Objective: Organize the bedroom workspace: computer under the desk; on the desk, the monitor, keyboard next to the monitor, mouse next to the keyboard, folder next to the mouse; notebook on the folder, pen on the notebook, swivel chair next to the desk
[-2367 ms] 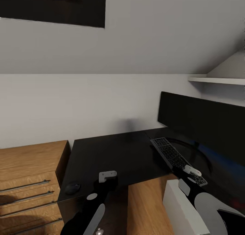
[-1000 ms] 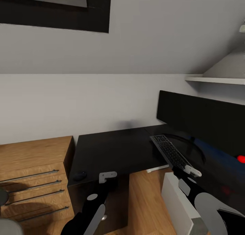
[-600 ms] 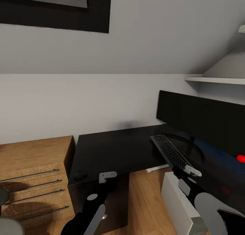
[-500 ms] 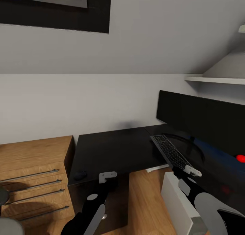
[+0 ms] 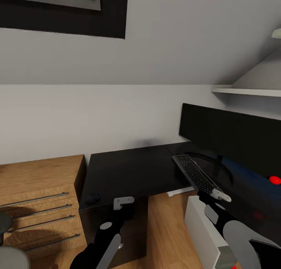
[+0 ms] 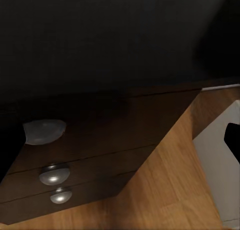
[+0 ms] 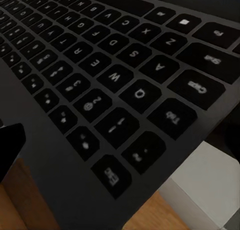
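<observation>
Grey walls and a sloped ceiling back the glossy black desk (image 5: 128, 171). At far left stands a wooden drawer cabinet (image 5: 37, 200); the mouse (image 5: 92, 199) lies near the desk's front left corner. Just beside it hangs the left gripper (image 5: 123, 202), jaw state impossible to tell. Further right, the keyboard (image 5: 194, 174) lies before the monitor (image 5: 234, 138), its near end overhanging the white computer (image 5: 207, 232). The right gripper (image 5: 221, 195) is open above that end.

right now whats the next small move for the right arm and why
Probably ease the right gripper down onto the keyboard's near end and close on it. The keyboard overhangs the desk edge above the computer, and the mouse lies far across the desk.
</observation>
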Controlling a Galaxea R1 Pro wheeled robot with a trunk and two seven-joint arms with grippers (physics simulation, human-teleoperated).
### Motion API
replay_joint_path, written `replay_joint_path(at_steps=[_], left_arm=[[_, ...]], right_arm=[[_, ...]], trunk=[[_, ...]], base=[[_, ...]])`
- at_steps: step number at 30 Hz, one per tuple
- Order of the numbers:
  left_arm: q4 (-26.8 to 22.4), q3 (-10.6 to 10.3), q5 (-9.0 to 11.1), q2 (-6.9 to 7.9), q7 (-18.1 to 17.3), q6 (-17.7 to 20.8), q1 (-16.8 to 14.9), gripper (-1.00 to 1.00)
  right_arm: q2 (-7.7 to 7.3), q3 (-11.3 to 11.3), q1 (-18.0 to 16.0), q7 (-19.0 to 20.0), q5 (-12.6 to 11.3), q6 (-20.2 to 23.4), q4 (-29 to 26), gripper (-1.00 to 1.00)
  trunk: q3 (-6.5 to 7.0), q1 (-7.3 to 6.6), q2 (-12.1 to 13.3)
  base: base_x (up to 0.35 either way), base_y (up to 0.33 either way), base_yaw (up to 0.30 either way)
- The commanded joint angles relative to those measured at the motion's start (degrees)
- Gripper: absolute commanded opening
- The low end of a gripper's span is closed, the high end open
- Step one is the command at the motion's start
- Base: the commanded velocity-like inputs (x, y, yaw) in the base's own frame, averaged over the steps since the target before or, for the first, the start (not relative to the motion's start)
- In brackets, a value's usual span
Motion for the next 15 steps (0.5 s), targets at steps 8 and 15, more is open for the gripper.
replay_joint_path(at_steps=[8,15], left_arm=[[0.4,-0.3,0.5,-0.11,0.6,0.1,-0.1,1.00],[0.6,-1.2,0.5,-0.15,0.6,0.0,-0.1,1.00]], right_arm=[[-0.02,0.2,0.0,0.0,-0.2,-0.3,0.0,1.00],[-0.01,0.2,0.0,0.0,-0.1,-0.4,-0.1,1.00]], trunk=[[0.83,-1.10,2.0],[2.09,-2.64,4.8]], base=[[-0.001,0.000,0.000],[0.000,0.000,0.000]])
